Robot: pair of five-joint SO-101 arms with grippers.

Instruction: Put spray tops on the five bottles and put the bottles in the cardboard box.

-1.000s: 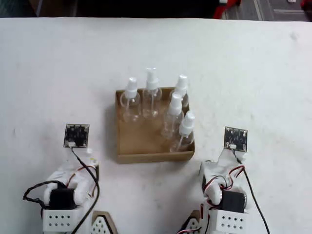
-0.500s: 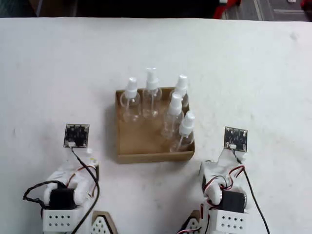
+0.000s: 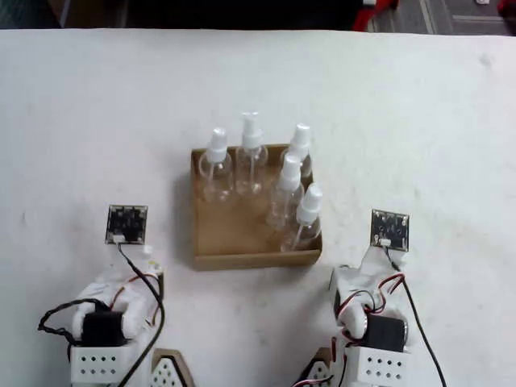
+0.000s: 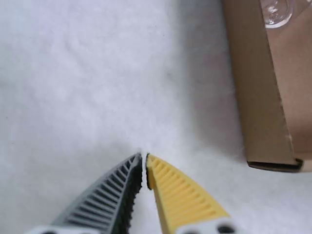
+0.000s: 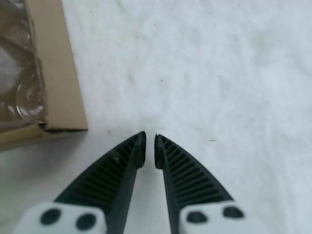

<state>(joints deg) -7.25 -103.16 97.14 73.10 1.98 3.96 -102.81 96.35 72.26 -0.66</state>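
Cardboard box (image 3: 254, 260) sits mid-table in our high view, five spray-topped bottles (image 3: 250, 165) upright inside. Left wrist view: our left gripper (image 4: 145, 161) pressed together, empty, left of the box. Right wrist view: right gripper (image 5: 150, 146) near-closed, empty, on its right.

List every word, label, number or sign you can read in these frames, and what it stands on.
None can be read.
The cardboard box has plain walls.
The bottles are clear, with no label showing.
The circuit boards by the arms show nothing legible; any print there is too small to read.
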